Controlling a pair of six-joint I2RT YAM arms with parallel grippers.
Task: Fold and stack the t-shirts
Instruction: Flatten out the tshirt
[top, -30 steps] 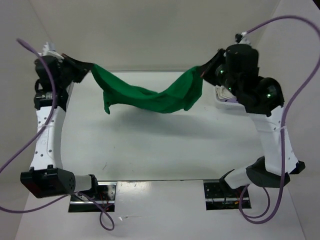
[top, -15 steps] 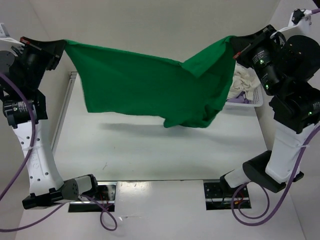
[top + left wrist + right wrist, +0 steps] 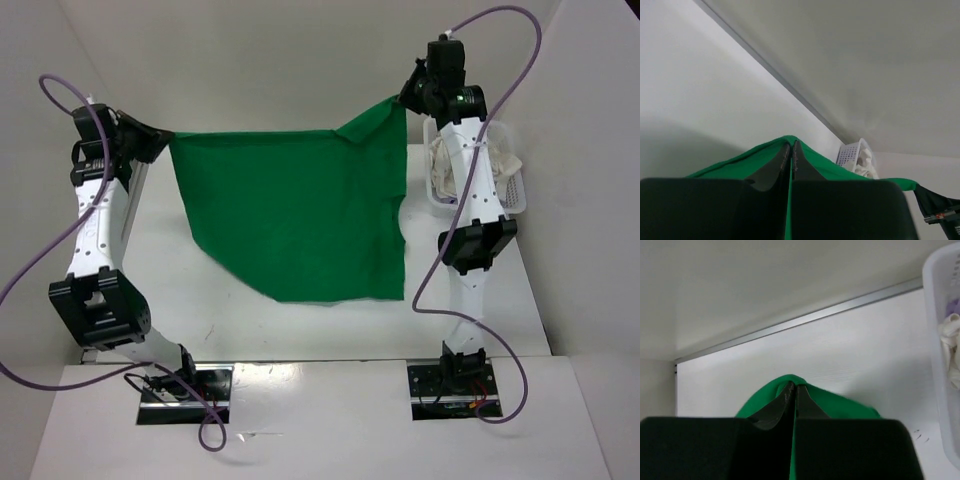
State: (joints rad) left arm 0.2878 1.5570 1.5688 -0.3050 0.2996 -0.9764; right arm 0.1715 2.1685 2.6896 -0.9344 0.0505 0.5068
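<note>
Far to the left of the white basket point(image 3: 437, 188), my left gripper point(image 3: 160, 138) was clenched on one top corner of the green t-shirt point(image 3: 300, 215). The shirt hung spread as a broad sheet between both grippers, over the table point(image 3: 250, 330), all of it left of the basket. I could not tell whether its hem touched down. Just left of the basket's far end, my right gripper point(image 3: 403, 98) was pinched tight on the other top corner. Inside the basket lay a crumpled cream shirt point(image 3: 951, 347) and a bit of purple cloth point(image 3: 954, 307).
</note>
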